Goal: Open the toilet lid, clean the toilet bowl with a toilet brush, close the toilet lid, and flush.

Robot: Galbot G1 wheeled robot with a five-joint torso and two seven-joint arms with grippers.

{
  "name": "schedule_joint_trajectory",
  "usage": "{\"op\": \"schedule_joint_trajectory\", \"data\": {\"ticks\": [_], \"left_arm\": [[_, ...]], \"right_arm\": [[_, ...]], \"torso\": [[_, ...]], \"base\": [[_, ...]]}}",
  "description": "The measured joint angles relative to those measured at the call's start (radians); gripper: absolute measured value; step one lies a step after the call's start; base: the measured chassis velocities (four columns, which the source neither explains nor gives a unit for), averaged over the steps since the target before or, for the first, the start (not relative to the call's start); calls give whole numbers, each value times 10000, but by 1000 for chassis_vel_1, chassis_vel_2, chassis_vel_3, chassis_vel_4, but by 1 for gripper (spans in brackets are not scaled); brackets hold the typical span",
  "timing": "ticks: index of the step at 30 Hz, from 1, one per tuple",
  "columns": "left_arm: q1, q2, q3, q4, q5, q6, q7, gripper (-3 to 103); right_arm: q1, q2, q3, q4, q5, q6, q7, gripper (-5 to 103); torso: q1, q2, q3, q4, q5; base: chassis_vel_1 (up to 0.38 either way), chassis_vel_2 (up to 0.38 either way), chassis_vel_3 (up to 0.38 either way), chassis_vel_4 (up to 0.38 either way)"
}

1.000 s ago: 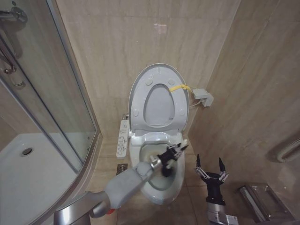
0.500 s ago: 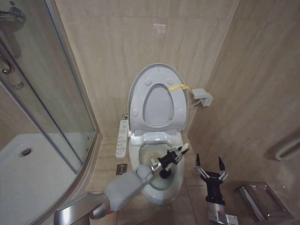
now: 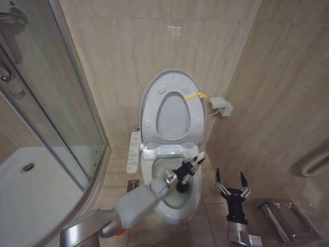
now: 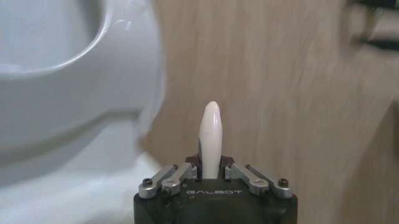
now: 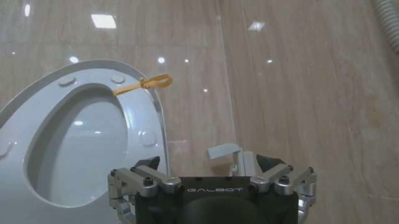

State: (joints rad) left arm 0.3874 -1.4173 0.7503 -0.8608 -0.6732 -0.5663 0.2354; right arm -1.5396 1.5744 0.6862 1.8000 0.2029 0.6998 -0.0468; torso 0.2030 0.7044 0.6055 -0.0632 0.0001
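The toilet lid stands raised against the back wall at about 12 o'clock from the toilet bowl, with its yellow strap hanging at the lid's 2 o'clock edge; the seat ring is lifted with it, so the oval hole shows inside the lid's outline. The left hand reaches over the open bowl from the 7 o'clock side, its arm running up from the lower left of the head view. Its fingers are drawn narrow and clamped on the thin white handle of the toilet brush, whose dark bristle head hangs below the hand inside the bowl, near the 3 o'clock wall of the basin. In the left wrist view the white handle rises straight out between the closed fingers, with the pale curve of the raised seat beside it. The white button panel lies along the bowl's 9 o'clock side. The right hand waits apart at the bowl's 4 o'clock, over the floor, its fingers spread wide and holding nothing. From the right wrist view the raised lid and strap stand ahead of that hand.
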Motion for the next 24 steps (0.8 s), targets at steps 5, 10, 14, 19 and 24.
{"op": "schedule_joint_trajectory", "data": {"ticks": [5,10,14,19,24], "left_arm": [[-502,382,87,-1287,-97,1300,-748,19],[-393,394,104,-794,-267,1103,210,19],[-303,350,145,-368,-319,877,478,19],[-348,2,16,-1137,-880,652,462,19],[-284,-438,544,243,-517,20,899,19]], "right_arm": [[83,-26,24,-127,63,-3,0,100],[169,49,-17,-185,58,-21,-2,100],[194,60,-44,-208,38,-31,-13,100],[261,122,-38,-301,11,-36,-17,100],[230,230,-86,-224,-87,-38,-33,100]], "torso": [[0,0,0,-4,2],[0,1,0,-12,-3],[-3,3,-4,-5,-1],[0,0,-1,-11,-1],[0,-1,2,0,5]], "base": [[0,0,0,0],[0,0,0,0],[0,0,0,0],[0,0,0,0],[0,0,0,0]]}}
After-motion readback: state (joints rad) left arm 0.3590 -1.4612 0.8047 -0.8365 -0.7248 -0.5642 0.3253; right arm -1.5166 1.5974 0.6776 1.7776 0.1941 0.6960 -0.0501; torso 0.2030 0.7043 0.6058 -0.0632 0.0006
